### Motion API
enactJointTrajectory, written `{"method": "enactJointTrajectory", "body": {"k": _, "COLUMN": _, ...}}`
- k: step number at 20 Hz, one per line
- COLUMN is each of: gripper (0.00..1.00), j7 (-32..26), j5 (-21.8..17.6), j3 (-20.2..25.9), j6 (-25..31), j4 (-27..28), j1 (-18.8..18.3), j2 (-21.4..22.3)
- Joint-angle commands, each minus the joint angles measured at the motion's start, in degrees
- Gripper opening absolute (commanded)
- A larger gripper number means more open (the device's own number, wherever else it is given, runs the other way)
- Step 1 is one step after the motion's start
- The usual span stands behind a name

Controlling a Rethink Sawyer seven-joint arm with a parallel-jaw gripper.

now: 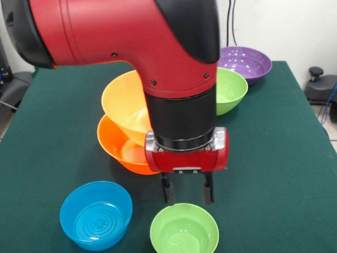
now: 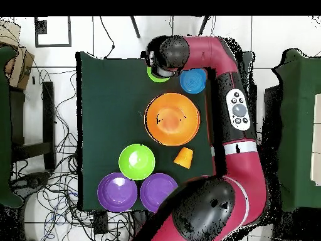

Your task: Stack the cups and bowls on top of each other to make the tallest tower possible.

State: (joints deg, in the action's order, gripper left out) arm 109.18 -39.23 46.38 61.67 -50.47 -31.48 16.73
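Hovering over the small glossy green bowl (image 1: 184, 230), our tool (image 1: 188, 196) hangs with its dark fingers spread; a ringed blue bowl (image 1: 96, 214) sits beside.

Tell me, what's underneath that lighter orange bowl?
The lighter orange bowl sits tilted in a darker orange bowl, which rests on the green table. The red arm covers their right sides, so anything there stays hidden.

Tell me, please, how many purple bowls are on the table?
2. One purple bowl and the second purple bowl sit side by side at one table edge, beside a green bowl. Others may hide under the arm.
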Motion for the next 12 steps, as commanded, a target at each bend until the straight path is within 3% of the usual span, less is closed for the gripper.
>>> {"method": "enactJointTrajectory", "body": {"k": 1, "gripper": 1.0, "j7": 1.16, "j5": -0.22, "j3": -5.92, "j6": 3.57, "j4": 5.4, "j1": 1.06, "j2": 0.48}}
{"method": "enactJointTrajectory", "body": {"k": 12, "gripper": 1.0, "j7": 4.25, "j5": 0.8, "j3": -8.29, "j6": -0.58, "j4": 4.36, "j1": 1.91, "j2": 0.21}}
